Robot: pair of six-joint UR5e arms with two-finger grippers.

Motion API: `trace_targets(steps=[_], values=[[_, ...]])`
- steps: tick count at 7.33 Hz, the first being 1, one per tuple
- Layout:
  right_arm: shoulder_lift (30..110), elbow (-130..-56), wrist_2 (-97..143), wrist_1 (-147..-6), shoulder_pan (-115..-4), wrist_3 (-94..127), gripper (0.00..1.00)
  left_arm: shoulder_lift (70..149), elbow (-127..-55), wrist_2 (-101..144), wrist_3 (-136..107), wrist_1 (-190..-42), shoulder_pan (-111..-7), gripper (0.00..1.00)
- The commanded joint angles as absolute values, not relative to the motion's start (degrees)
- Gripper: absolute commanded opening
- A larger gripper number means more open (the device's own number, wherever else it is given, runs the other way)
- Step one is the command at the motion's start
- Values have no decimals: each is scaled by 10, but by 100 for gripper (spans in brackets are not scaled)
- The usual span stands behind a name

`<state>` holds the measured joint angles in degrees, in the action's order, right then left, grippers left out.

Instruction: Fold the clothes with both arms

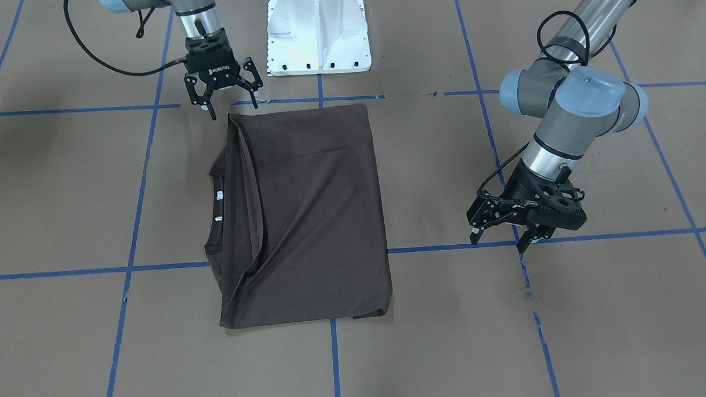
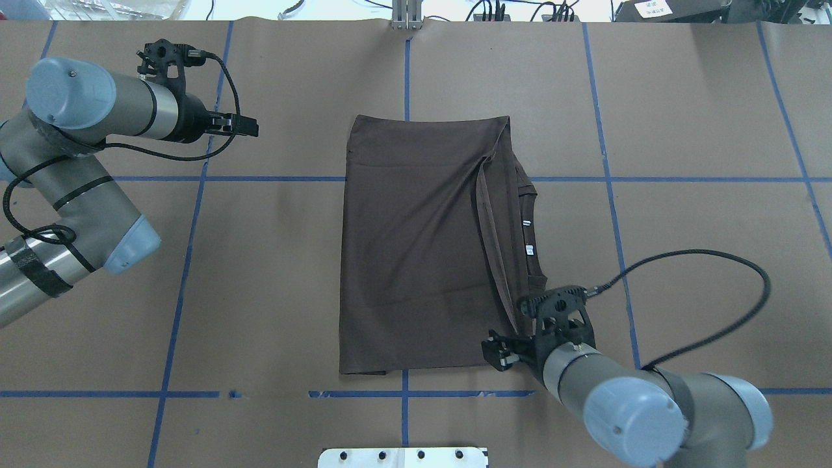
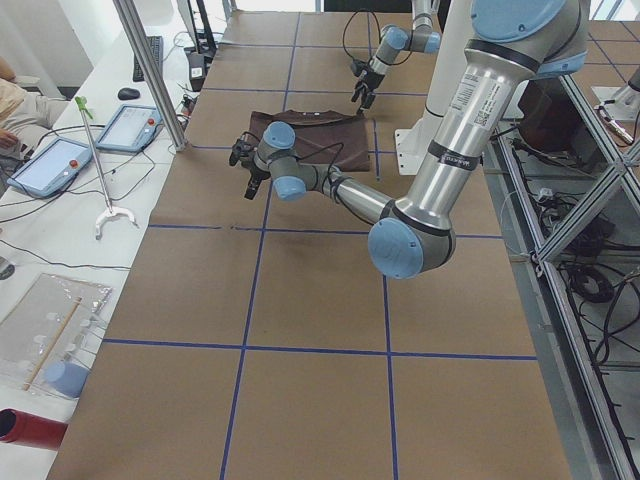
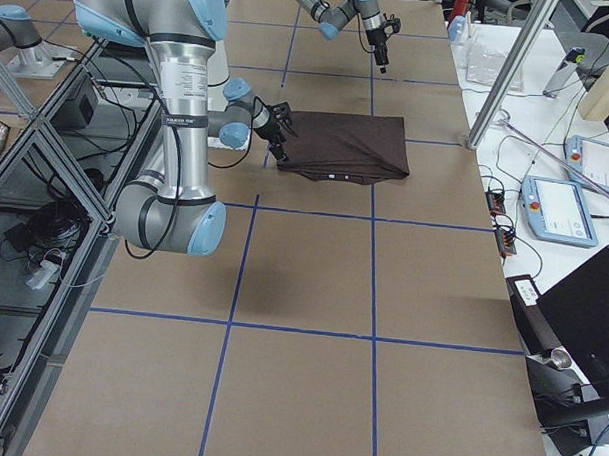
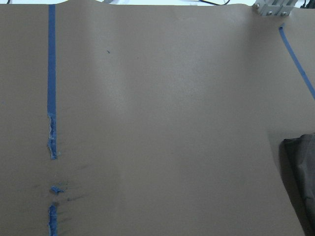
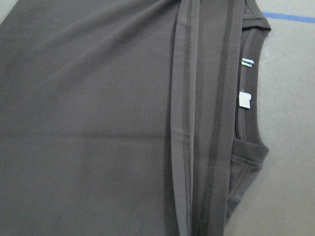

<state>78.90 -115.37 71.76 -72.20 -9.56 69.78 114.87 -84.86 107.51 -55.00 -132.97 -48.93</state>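
The dark brown-grey T-shirt lies flat on the table, folded into a rectangle. Its collar and white neck tags show at one side, also in the overhead view and close up in the right wrist view. My right gripper is open and empty, just above the shirt's corner nearest my base; overhead it is at the shirt's near right corner. My left gripper is open and empty, well away from the shirt; overhead it is at the far left. The left wrist view shows only the shirt's edge.
The table is covered in brown paper with blue tape lines. The white bolted pedestal base stands just behind the shirt. An operators' table with tablets and a metal pole runs along the far side.
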Motion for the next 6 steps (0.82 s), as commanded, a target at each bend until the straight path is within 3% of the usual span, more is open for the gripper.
trace_targets(steps=[1,6], values=[[631,-1038,812,-827,-194,635,100,1149,-850,1076,-555,-1330,-489,100],[623,-1039,850,-954,-214,565,100,1149,-847,1076,-556,-1332,-484,100]])
